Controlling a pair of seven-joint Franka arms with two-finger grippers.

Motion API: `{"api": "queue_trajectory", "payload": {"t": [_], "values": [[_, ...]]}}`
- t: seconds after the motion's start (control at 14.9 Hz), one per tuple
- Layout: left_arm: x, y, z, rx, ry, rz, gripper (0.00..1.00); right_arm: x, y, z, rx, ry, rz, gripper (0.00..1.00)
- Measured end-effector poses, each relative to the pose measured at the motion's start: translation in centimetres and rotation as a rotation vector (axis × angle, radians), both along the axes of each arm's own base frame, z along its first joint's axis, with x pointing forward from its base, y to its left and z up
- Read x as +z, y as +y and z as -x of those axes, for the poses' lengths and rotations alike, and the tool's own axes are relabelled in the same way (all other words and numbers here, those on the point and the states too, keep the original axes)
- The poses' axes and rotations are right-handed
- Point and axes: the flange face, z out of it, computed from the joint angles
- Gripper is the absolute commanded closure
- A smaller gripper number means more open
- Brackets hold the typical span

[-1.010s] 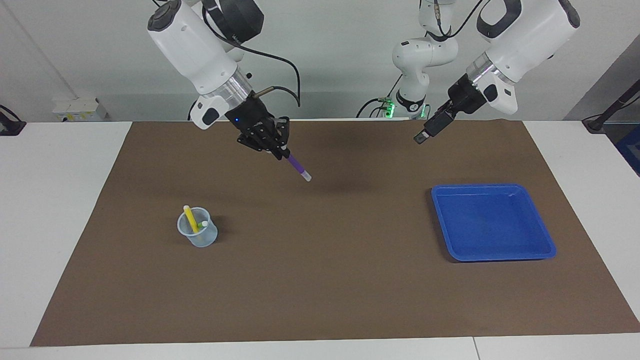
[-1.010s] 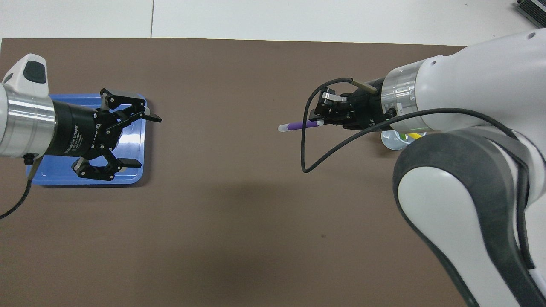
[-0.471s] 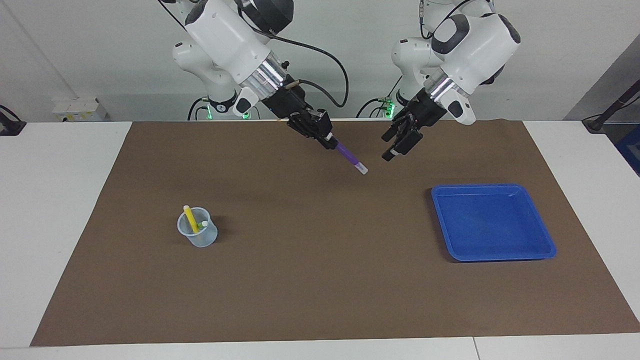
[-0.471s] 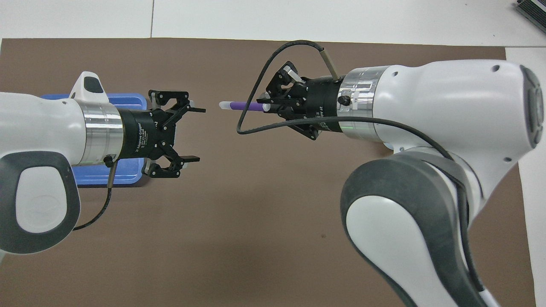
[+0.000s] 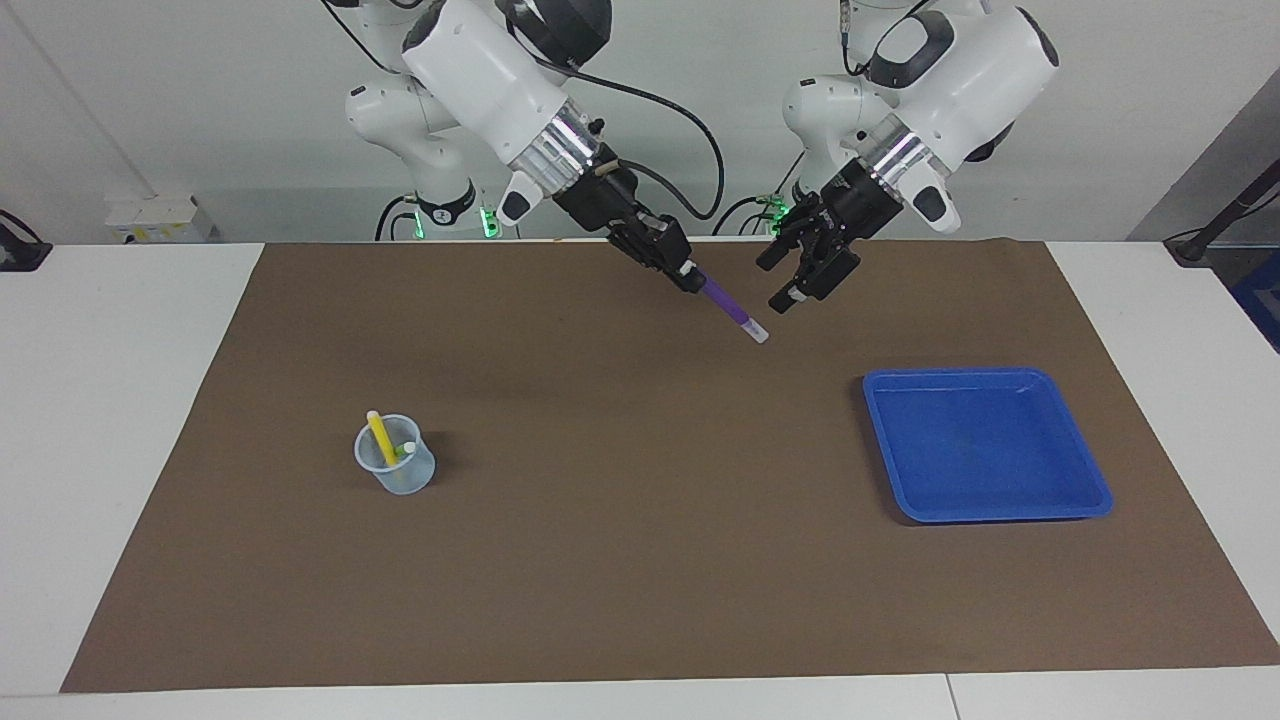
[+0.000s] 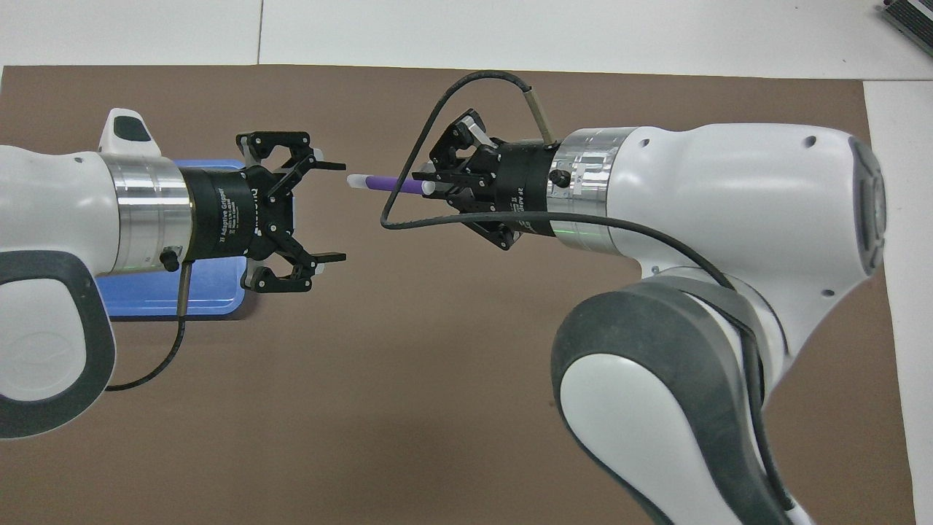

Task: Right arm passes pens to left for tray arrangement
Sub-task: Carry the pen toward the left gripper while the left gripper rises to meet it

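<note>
**Purple pen held out between the tools**

I see the right tool [image 5: 688, 274] pinching the purple pen [image 5: 728, 305] by one end, up in the air over the mat [image 5: 640, 560]. The pen is slim, purple-bodied, its whitish tip [image 6: 357, 181] pointing at the left tool [image 5: 800, 285]. The left tool is spread wide, just beside that tip, not touching it. The yellow pen [image 5: 380, 437] and green pen [image 5: 404, 451] stand tilted in the cup [image 5: 396, 470], toward the right arm's end of the surface. The blue tray [image 5: 985, 445], square with a raised rim, lies toward the left arm's end.
</note>
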Motion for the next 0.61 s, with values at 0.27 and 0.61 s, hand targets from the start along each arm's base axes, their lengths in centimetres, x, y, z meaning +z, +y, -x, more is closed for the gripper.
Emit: {"api": "queue_trajectory", "payload": {"t": [0.27, 0.61], "values": [[-0.1, -2.4, 0.3, 0.0, -0.02, 0.012, 0.0, 0.1, 1.0, 0.4, -0.028, 0.009, -0.024, 1.0], [-0.2, -3.9, 0.6, 0.01, -0.02, 0.022, 0.37, 0.0, 1.3, 0.5, -0.026, 0.011, -0.023, 1.0]]}}
